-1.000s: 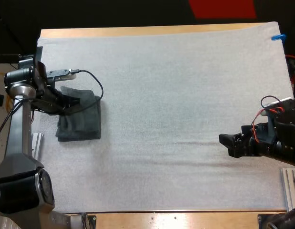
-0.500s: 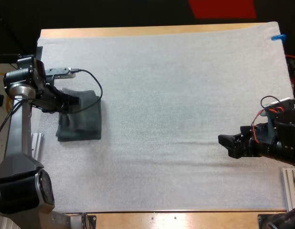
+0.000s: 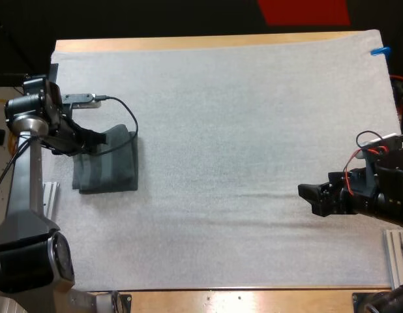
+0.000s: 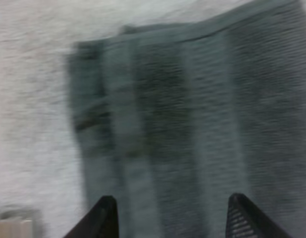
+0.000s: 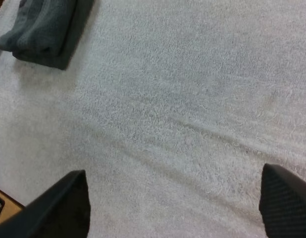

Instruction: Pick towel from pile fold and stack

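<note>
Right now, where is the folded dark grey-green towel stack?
High view: towel stack at the white mat's left edge, beneath my open left gripper.

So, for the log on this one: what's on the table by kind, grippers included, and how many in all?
Folded towel stack, dark grey-green: 1 (towels inside it cannot be counted)
White mat: 1
Grippers: 2, the left gripper open over the stack, the right gripper open over bare mat
Total: 4

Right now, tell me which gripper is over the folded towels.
The left gripper, open above the folded towels; the right gripper hangs over bare mat.
</note>
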Motion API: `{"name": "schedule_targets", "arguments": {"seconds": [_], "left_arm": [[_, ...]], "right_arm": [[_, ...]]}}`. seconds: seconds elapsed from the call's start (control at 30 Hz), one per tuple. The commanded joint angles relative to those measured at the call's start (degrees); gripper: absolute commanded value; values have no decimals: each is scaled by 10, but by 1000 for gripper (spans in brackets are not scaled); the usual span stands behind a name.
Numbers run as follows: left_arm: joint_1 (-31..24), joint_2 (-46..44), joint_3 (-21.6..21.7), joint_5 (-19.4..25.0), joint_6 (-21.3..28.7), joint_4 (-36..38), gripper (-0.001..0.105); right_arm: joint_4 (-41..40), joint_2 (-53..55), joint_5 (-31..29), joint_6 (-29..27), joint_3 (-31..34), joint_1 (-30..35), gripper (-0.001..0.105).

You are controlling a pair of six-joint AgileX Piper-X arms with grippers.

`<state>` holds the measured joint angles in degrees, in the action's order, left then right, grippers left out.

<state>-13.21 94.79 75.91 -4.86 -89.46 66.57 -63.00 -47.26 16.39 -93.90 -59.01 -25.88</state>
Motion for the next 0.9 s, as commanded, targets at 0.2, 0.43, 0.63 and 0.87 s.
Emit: {"name": "schedule_targets", "arguments": {"seconds": [0.2,0.43,0.63,0.87], "left_arm": [[24,-8,-96,-14,-17,-73,46],[57,-8,-130,35,-18,-109,46],[87,-42,-77,57,-16,-85,46],[127,-144,-54,68,-20,-95,46]], "right_arm": [[47,2,35,14,-1,-1,69],[75,2,46,29,-1,-1,69],[75,2,49,29,-1,-1,69],[76,2,49,29,-1,-1,69]]}}
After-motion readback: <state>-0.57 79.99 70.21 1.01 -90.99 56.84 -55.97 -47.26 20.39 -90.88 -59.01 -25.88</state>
